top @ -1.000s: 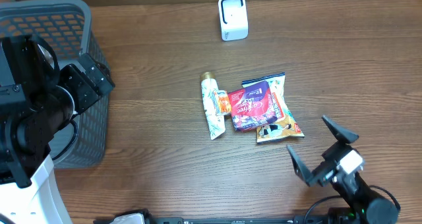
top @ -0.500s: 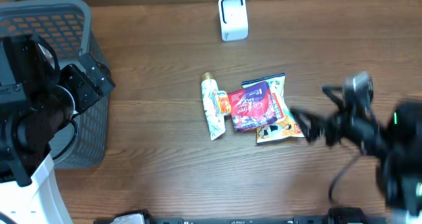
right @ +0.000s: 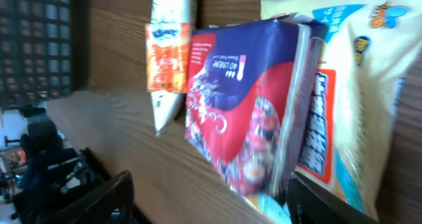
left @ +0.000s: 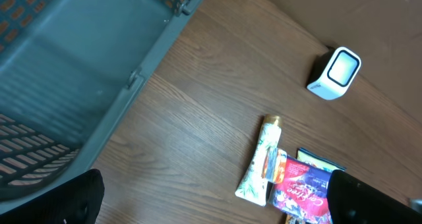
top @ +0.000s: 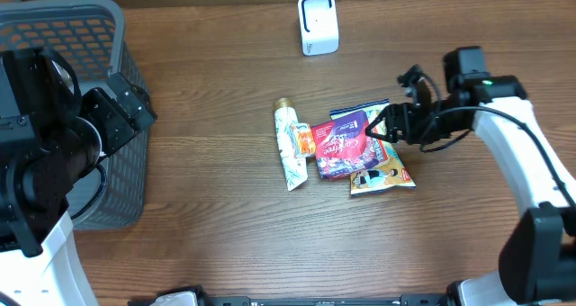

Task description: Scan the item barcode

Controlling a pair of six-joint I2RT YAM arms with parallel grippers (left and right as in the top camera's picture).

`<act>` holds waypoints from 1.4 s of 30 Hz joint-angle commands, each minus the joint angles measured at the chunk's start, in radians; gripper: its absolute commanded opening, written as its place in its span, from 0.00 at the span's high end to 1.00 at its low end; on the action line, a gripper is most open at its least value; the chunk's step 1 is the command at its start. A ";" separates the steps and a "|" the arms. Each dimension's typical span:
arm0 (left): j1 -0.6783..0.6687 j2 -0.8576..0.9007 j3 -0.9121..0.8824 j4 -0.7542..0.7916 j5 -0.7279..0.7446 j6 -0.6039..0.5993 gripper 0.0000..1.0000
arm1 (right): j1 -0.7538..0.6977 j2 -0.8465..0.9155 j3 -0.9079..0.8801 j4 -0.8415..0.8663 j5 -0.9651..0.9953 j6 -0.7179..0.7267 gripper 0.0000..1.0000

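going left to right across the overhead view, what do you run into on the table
gray basket → white tube → purple liner pack → right gripper

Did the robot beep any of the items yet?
Not yet. Nothing looks done: the purple packet, the yellow packet and the tube all lie together on the table, away from the white scanner. In hand: the right tool is at the pile, open at the purple packet, not gripping it. Left: grab a packet, lift it and show its barcode to the scanner.
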 commanded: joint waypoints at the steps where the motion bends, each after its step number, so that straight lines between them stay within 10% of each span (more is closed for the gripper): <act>1: 0.010 0.000 0.007 0.001 0.000 -0.017 0.00 | 0.067 0.066 0.019 0.066 0.172 0.055 0.26; 12: 0.010 0.000 0.007 0.001 0.000 -0.017 0.00 | 0.155 0.134 -0.033 0.166 0.317 0.100 0.36; 23: 0.010 0.000 0.007 0.001 0.000 -0.017 0.00 | 0.174 0.134 -0.054 0.194 0.320 0.199 0.95; 42: 0.010 0.000 0.007 0.001 0.000 -0.017 0.00 | 0.023 0.128 0.249 -0.125 -0.169 0.246 0.97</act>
